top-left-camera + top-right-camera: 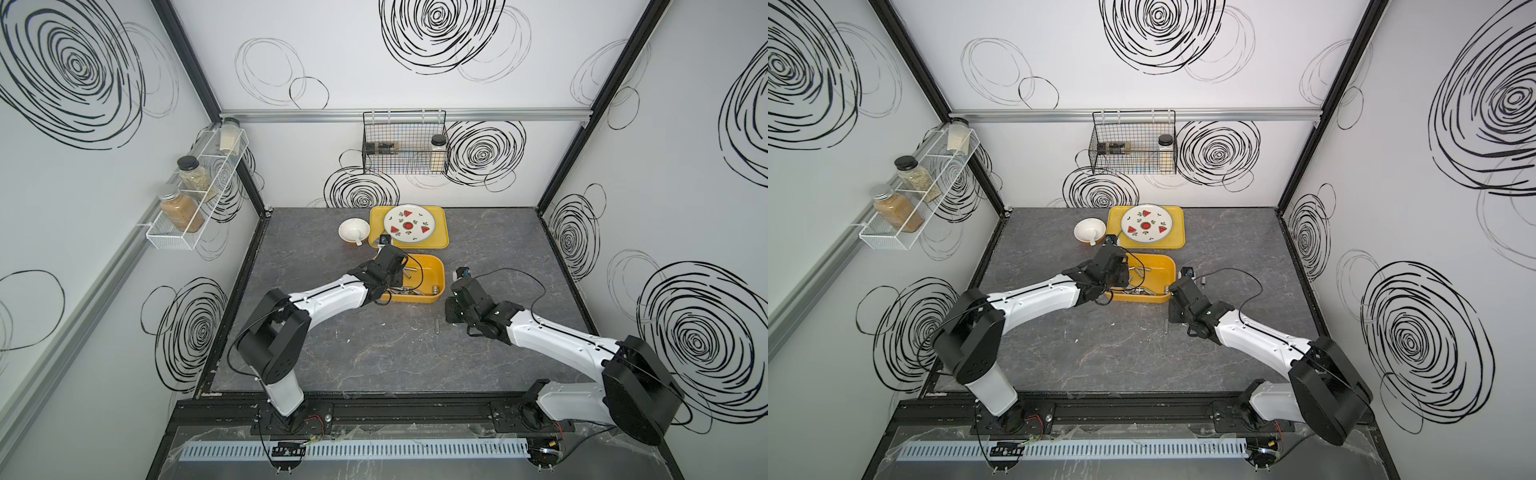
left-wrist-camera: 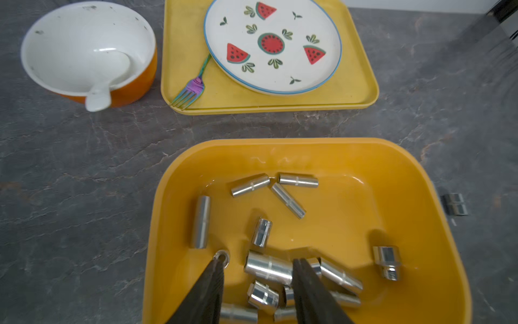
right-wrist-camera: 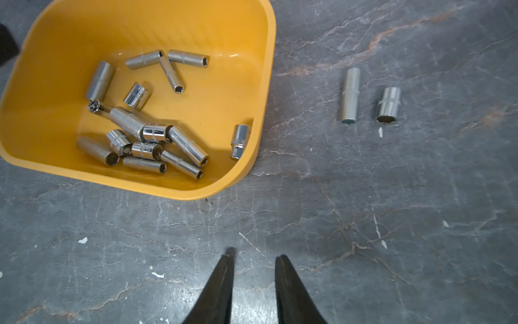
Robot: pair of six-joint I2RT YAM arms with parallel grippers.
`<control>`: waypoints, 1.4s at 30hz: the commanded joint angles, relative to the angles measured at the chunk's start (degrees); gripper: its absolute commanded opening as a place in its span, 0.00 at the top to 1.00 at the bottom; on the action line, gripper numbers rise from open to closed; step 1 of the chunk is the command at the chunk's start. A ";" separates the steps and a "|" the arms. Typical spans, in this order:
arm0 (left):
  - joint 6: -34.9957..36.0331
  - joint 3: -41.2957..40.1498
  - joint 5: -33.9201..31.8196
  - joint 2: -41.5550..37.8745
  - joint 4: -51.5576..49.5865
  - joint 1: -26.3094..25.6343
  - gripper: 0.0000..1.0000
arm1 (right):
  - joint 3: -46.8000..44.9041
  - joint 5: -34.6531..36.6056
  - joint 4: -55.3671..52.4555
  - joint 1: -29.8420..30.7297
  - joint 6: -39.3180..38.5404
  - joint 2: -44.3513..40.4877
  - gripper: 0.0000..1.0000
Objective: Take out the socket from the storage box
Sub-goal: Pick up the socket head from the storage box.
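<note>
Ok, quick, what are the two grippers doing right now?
Left gripper: open, empty, moving above the sockets in the storage box.
Right gripper: open, empty, above the table.

A dark grey, marble-veined desk (image 1: 353, 353) is seen, flecked with small white chips. The storage box (image 1: 434, 270) is set on it near the middle. Just behind the box a flat yellow tray (image 1: 438, 239) is laid, and beside that tray, behind the box and to its left, an orange bowl (image 2: 134, 84) is placed. To the right of the box two sockets (image 3: 350, 95) are laid side by side, clear of its wall. A slim metal piece (image 1: 437, 325) is seen in front of the box's right corner.
</note>
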 commanded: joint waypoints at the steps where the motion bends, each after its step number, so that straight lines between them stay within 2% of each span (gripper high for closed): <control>1: 6.42 4.37 0.32 4.39 -1.77 0.20 0.53 | -0.68 -1.18 2.90 0.30 -1.04 1.88 0.70; 4: 8.81 7.97 0.29 8.52 -2.59 0.64 0.53 | -1.15 -1.42 3.20 0.30 -1.15 2.84 0.71; 9: 12.60 12.80 5.51 13.64 -4.32 1.32 0.52 | -1.98 -2.56 4.26 0.29 -1.39 3.15 0.71; 14: 15.33 14.83 10.48 15.38 -6.01 3.11 0.49 | -1.98 -2.71 3.96 0.30 -1.49 3.49 0.71; 22: 18.03 16.13 13.79 15.70 -7.73 5.91 0.46 | -1.60 -3.42 4.24 0.30 -1.66 5.76 0.71; 33: 21.32 20.84 15.28 19.85 -8.99 7.70 0.46 | -1.09 -3.22 3.77 0.30 -1.99 6.96 0.71; 38: 21.63 20.64 13.81 21.34 -8.98 7.93 0.46 | -1.21 -2.93 3.77 0.30 -2.01 6.73 0.71; 42: 21.31 19.45 15.27 22.06 -8.20 8.38 0.47 | -1.03 -2.98 3.68 0.25 -2.07 7.17 0.71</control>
